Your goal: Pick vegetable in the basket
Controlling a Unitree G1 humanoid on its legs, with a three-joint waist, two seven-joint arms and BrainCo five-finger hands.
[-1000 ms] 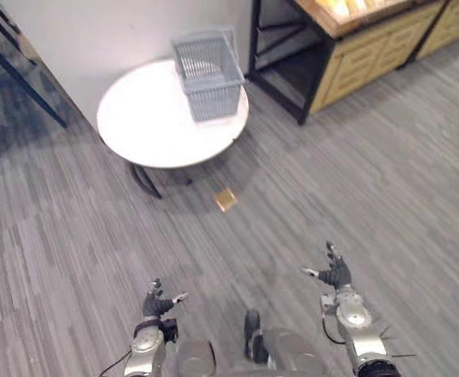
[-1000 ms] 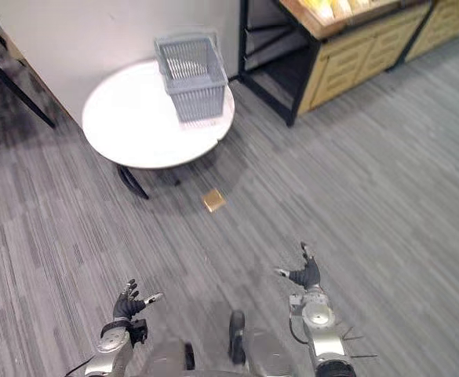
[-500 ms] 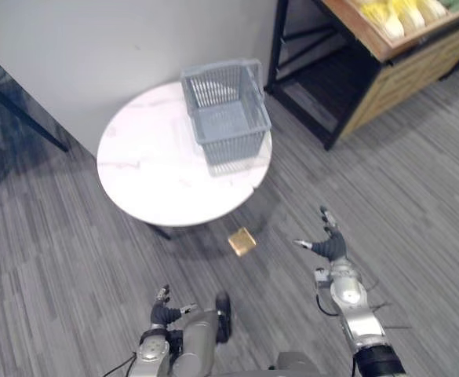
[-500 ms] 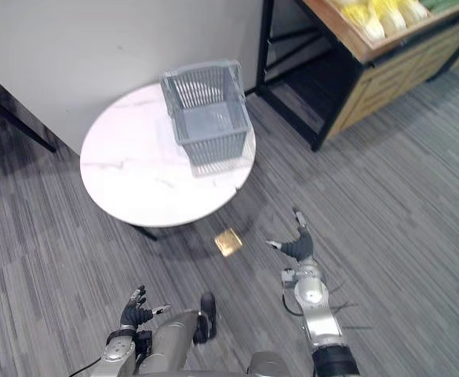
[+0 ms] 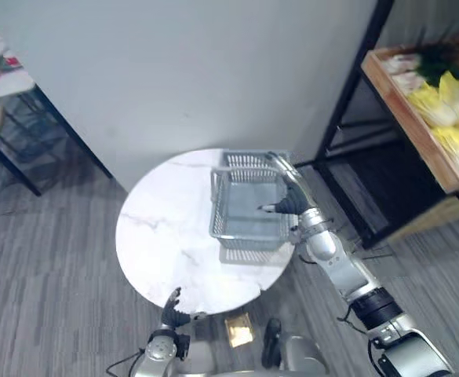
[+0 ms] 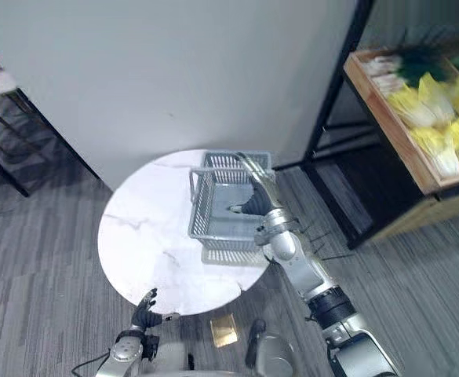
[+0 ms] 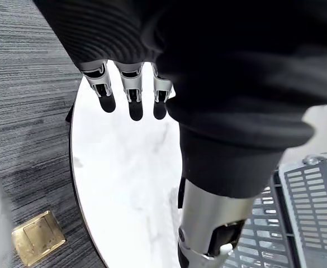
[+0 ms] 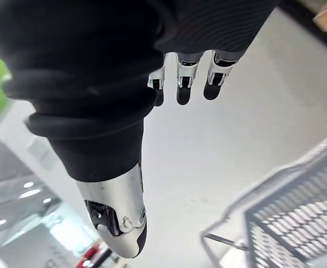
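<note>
So the yellow-green leafy vegetables (image 6: 435,110) are all sitting in a wooden crate (image 5: 409,127) on top of a black metal rack (image 6: 336,78), off to the robot's right and well apart from the basket. The crate is cut off at the edge, so I can't say how many there are. There's something darker green at its far end that I honestly can't make out.

The grey slatted plastic basket (image 5: 241,228) is on the round white marble-look table (image 5: 174,236), on the far right part of it near the pale wall (image 5: 198,71).

The right hand (image 5: 290,203) is up at the basket's right rim with fingers straight and a bit spread, thumb sticking out sideways, nothing in it. From the head views it overlaps the rim and hides that side of the basket, so I can't tell if it's touching. In its own wrist view the fingertips (image 8: 181,95) show against the wall, with a corner of the basket off to one side of them.

The left hand (image 5: 172,309) is low down by the near edge of the table, fingers loose and apart, holding nothing. Its wrist view shows straight fingers (image 7: 134,97) over the tabletop.

There's also a small brass square plate (image 5: 238,330) on the grey striped floor (image 5: 49,259), just beside the table's near edge.
</note>
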